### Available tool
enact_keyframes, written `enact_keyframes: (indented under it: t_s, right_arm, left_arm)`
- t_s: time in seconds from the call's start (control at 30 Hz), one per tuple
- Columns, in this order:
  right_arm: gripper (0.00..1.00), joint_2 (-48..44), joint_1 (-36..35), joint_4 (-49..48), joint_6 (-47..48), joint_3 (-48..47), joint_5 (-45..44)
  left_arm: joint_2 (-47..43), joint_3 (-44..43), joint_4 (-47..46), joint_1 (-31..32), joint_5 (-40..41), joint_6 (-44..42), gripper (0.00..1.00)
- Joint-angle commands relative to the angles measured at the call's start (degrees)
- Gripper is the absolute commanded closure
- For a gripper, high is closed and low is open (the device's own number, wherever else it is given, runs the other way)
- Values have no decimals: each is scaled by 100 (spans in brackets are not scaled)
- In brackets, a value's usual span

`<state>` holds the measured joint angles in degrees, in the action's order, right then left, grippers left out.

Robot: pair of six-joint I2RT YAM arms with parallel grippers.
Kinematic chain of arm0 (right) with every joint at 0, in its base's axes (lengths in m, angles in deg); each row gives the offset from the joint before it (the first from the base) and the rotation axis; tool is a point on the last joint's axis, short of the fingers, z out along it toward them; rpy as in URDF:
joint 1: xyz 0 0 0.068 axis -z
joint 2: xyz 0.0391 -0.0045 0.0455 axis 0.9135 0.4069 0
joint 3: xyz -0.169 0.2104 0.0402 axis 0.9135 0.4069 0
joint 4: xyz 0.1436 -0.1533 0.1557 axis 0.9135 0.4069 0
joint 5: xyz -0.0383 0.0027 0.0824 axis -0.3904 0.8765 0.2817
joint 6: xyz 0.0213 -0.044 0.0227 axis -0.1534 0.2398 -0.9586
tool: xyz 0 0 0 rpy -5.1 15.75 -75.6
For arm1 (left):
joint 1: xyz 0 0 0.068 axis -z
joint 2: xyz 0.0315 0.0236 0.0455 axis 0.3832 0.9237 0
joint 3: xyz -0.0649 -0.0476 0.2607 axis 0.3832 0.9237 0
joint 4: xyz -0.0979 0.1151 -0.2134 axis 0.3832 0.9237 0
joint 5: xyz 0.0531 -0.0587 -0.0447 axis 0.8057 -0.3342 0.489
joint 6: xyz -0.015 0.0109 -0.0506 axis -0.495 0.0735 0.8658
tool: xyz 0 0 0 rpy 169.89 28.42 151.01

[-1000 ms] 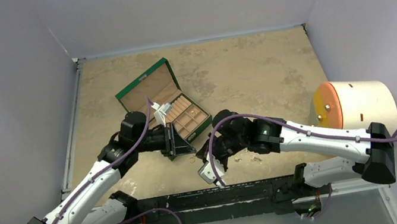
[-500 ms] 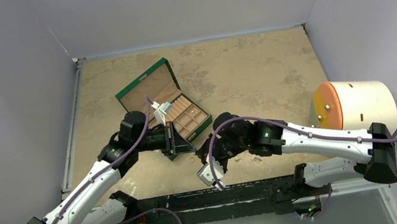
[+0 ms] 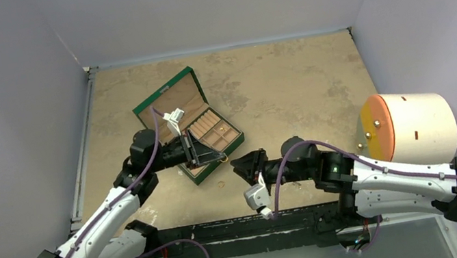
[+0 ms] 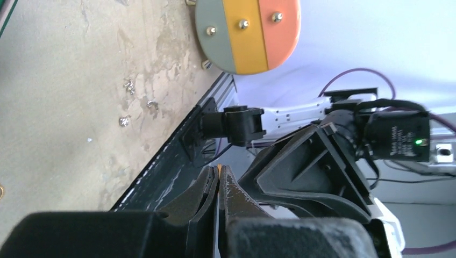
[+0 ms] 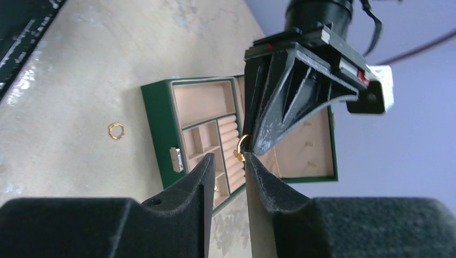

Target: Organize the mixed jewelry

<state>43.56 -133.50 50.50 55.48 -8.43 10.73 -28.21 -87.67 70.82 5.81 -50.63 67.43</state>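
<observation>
Nearest the bases, the right gripper [image 5: 229, 158] has drifted slightly toward 12 o'clock and risen a little higher above the table [image 3: 288, 85]. A second ago it was already well above the loose pieces. Its fingers stand a narrow slot apart, and nothing sits between them.

Just beyond it, at about 3 o'clock of the box's front corner, one gold ring [image 5: 115, 130] lies flat on the bare tabletop, where it lay before. A few small silver pieces [image 4: 152, 105] are scattered by the near rail, off toward 3 o'clock and well apart from the ring. None of these is sorted yet.

Farther in, the left gripper [image 4: 219, 171] has swung a little toward 11 o'clock. It now hangs at the front of the green jewelry box [image 5: 156, 126]. Its fingers are closed tight on a thin gold hoop [image 5: 242, 144], which dangles from the tips. From the right wrist view the hoop appears just over the tan compartment tray [image 5: 200, 102], beside the ring rolls.

I judge this the handover step, with the right gripper about to take the hoop: the hoop is carried but not yet let go. Which compartment it is bound for cannot be told.

Farthest back, the open lid [image 3: 166, 104] leans toward 11 o'clock.
</observation>
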Motion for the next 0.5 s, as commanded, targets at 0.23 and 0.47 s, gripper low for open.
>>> enact_keyframes:
  t_s: [0.23, 0.47]
  right_arm:
    - [69, -266, -104, -1947, 286, 598, -750]
    - [66, -132, -282, -2097, 908, 533, -983]
  left_arm:
    - [-109, 672, -2807, -112, -90, 2347, 100]
    - [-305, 786, -2956, -110, -167, 2748, 100]
